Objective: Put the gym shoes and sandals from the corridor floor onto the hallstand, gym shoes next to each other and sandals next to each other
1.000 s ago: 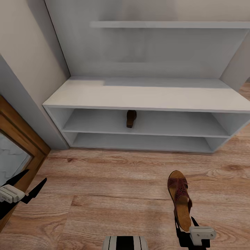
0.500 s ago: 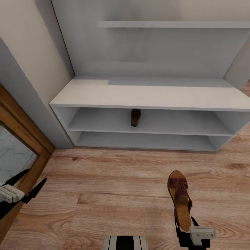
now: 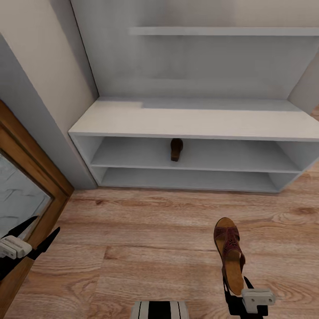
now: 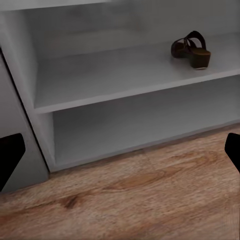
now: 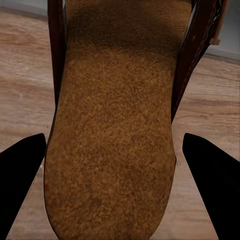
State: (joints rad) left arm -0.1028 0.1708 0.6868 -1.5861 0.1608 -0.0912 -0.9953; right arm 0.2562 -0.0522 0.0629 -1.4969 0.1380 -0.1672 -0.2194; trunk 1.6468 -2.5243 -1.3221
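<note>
Dark brown leather marks the sandal [image 3: 230, 254] that the right hand [image 3: 243, 283] carries by the heel. The fingers look spread to both sides of the footbed, but they really do clamp it. Its long axis points toward the hallstand [image 3: 195, 124], where the other sandal [image 3: 176, 149] lies on the upper tier, ahead and to the left. The left hand [image 3: 33, 239] hangs open and empty.

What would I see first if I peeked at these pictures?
Probably the brown sandal at the right gripper, held out above the wood floor with its toe toward the rack. Next, its partner sandal sitting alone on the upper shoe tier of the big white hallstand. The left gripper hangs open and empty near a wooden door frame.
</note>
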